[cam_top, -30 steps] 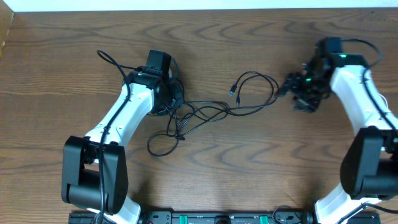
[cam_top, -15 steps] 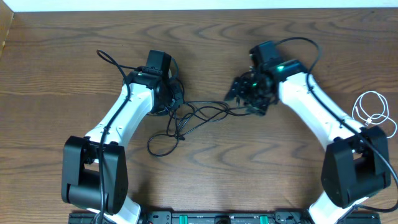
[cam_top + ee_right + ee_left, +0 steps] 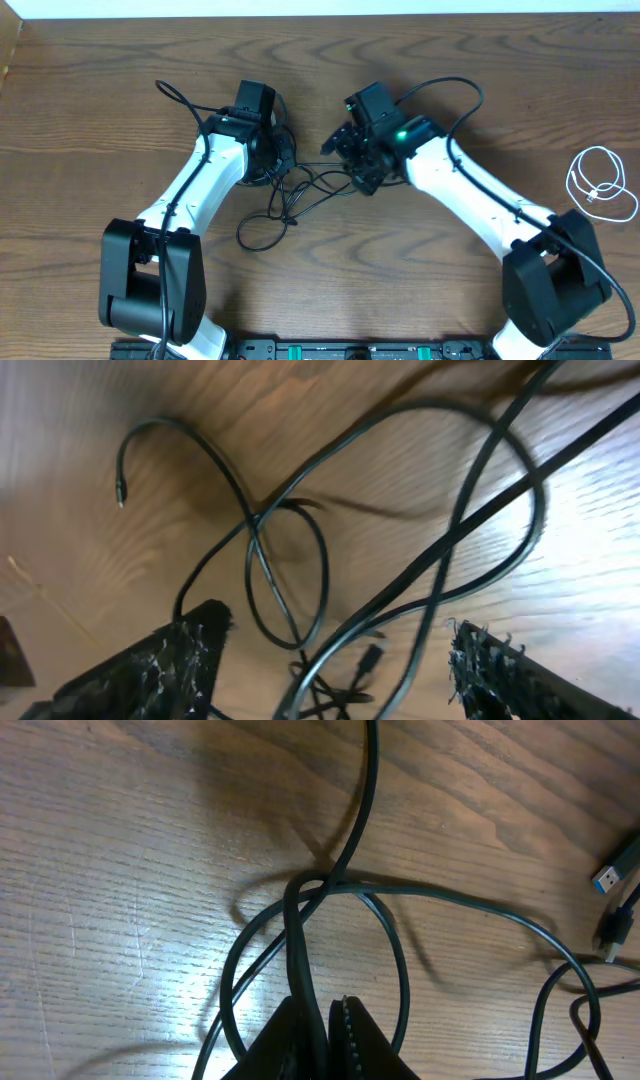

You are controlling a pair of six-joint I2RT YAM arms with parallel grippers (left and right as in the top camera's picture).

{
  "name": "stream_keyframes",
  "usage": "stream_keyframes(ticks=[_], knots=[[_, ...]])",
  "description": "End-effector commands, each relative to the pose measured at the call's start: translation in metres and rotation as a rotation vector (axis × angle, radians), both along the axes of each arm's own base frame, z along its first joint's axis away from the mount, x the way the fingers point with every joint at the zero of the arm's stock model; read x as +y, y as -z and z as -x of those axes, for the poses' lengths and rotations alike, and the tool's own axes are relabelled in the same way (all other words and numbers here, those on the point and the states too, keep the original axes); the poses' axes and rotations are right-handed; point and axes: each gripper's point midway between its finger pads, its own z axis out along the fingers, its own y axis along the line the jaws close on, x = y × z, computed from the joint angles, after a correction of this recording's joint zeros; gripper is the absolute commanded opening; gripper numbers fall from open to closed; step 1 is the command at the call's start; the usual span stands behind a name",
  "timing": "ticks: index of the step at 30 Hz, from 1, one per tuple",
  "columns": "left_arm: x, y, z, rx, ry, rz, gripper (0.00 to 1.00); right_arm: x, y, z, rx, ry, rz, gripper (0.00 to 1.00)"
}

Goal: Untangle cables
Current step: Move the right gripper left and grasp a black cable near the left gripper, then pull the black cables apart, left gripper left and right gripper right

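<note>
The black cables [image 3: 300, 192] lie in a loose tangle near the middle of the desk [image 3: 100, 80], between the two arms. The strands cross one another several times, and one loop trails out toward the front edge. The white cable [image 3: 602, 185] lies well apart from them, coiled on its own near the right edge of the desk. The left tool [image 3: 278, 165] is down at the left side of the tangle, its jaws drawn narrow and pinching a single black strand. From the left wrist camera that strand runs straight up from between the fingers [image 3: 358, 1042] and meets a crossing where other black strands pass over it, with an oval loop curving round just to the right. Off to the right in the same view lie a blue-tipped USB plug [image 3: 617, 873] and, just below it, a darker plug [image 3: 611, 933]; I can't tell which cords they belong to. The right tool [image 3: 352, 165] is over the right side of the tangle, close to the left tool but not touching it. Its jaws stand wide apart and hold nothing. Its own camera shows the two fingers [image 3: 185, 660] spread far to either side, with several black strands crossing the gap between them above the wood. A narrow loop hangs in the middle, and a thin cable end [image 3: 119, 490] curls away at the upper left. Whether those fingers touch any strand I can't make out.
</note>
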Motion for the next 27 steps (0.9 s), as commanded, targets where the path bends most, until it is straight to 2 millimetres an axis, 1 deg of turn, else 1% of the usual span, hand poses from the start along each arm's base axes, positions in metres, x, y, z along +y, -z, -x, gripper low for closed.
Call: stream_keyframes(ticks=[1,11,17,22,27], knots=[[0.005,0.003,0.003,0.008,0.001,-0.019,0.13,-0.002,0.007,-0.003,-0.025,0.120,0.074,0.80],[0.005,0.003,0.003,0.008,0.001,-0.019,0.13,0.001,0.008,-0.001,-0.097,0.121,0.146,0.80],[0.005,0.003,0.003,0.008,0.001,-0.019,0.13,0.003,0.010,0.001,-0.096,0.114,0.153,0.82],[0.005,0.003,0.003,0.008,0.001,-0.019,0.13,0.004,0.019,0.002,-0.080,0.110,0.166,0.81],[0.005,0.003,0.003,0.008,0.001,-0.019,0.13,0.012,0.018,0.004,-0.067,0.092,0.126,0.82]])
